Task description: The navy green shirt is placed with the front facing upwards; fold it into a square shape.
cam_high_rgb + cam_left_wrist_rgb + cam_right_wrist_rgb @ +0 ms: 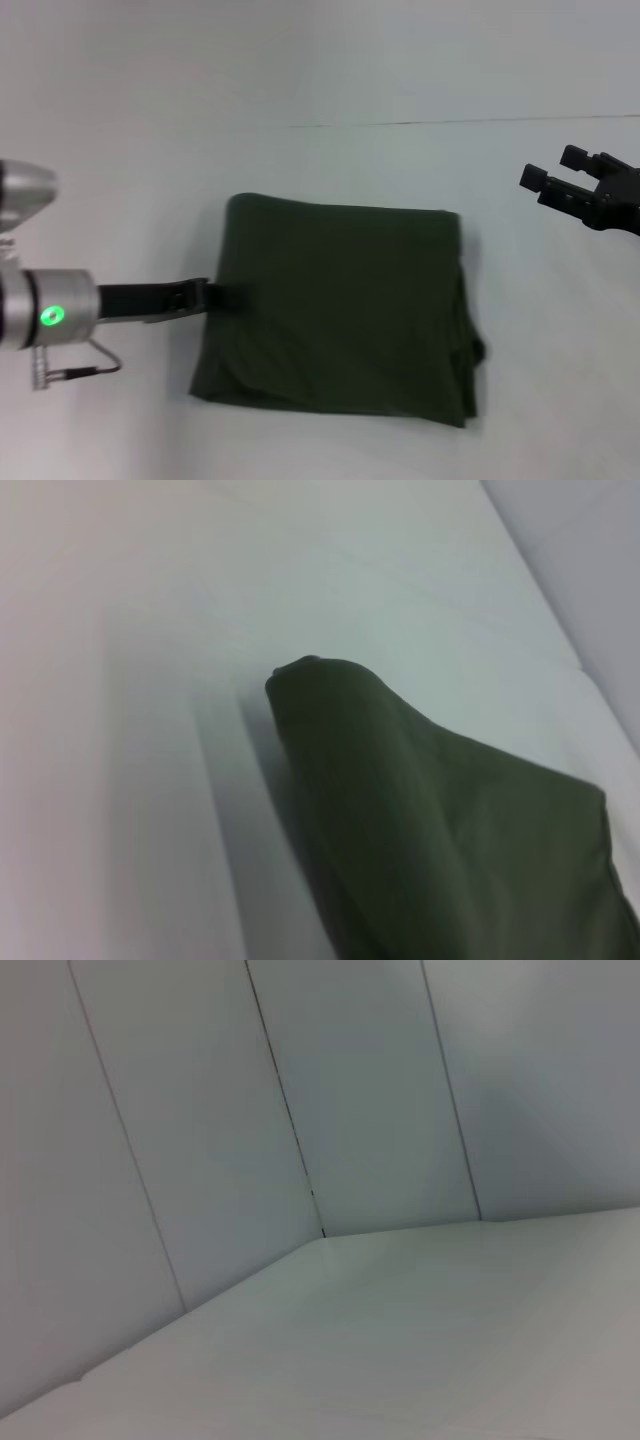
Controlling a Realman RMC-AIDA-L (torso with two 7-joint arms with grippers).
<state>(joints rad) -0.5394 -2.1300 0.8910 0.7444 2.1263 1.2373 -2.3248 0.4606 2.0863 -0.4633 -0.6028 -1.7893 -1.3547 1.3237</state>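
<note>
Head view: I see the navy green shirt (340, 310) lying as a plain, roughly square stack near the middle of the white table (120, 140), no lettering showing. My left gripper (222, 296) meets the shirt's left edge; whether its fingers are pinching cloth I cannot tell. My right gripper (570, 185) hangs well apart toward the table's right edge, fingers spread with nothing between them. I judge the cotton light, limp and layered, prone to slipping apart; I would take hold at a folded edge or corner, catching every layer together. Loose layers bulge along the right side.
</note>
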